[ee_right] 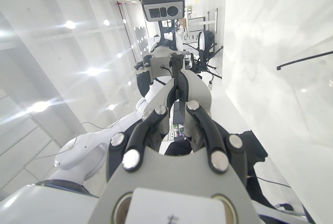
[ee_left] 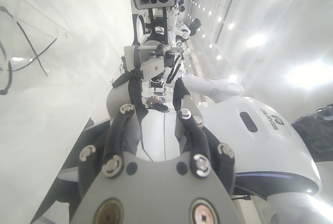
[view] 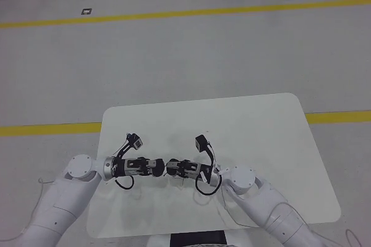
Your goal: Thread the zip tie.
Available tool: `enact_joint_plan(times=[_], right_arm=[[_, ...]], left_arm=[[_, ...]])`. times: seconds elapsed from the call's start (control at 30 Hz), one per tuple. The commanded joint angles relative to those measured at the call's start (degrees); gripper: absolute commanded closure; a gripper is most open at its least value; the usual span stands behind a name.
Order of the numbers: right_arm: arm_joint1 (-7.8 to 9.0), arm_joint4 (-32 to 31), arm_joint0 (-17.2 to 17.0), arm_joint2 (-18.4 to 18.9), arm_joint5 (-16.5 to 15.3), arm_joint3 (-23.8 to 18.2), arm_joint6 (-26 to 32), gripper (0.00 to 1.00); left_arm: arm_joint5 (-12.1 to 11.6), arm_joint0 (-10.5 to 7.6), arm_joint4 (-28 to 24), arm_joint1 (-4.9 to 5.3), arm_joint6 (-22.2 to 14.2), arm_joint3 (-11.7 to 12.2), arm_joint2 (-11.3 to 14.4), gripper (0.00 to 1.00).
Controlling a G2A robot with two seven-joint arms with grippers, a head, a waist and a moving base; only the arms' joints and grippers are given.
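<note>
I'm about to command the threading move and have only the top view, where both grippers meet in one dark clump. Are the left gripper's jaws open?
Observer: Yes. The left gripper has its jaws apart, with a plain gap between them.
Operator: And the right?
Observer: The right gripper has its jaws closed together. A black tie sits between them.
Operator: Where are the ties?
Observer: Black zip ties lie in a clear tray on the table.
</note>
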Motion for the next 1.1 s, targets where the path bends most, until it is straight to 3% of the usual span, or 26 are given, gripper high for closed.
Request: enact_joint_plan(times=[0.0,0.23,0.5,1.07], right_arm=[[0.02,-0.1,-0.1,0.0,-0.1,-0.1,0.1,1.0],[0.06,0.0,-0.2,0.0,-0.6,-0.3,0.3,1.0],[0.12,0.0,-0.4,0.0,-0.9,-0.9,0.4,1.0],[-0.02,0.6,-0.3,-0.6,-1.5,-0.9,0.6,1.0]], left_arm=[[0.0,-0.02,0.0,0.02,0.1,0.0,0.0,0.78],[0.1,-0.06,0.3,0.12,0.4,0.1,0.2,0.79],[0.1,-0.07,0.5,0.25,0.7,0.0,0.3,0.91],[0.5,0.0,0.7,0.49,1.3,-0.2,0.6,0.95]])
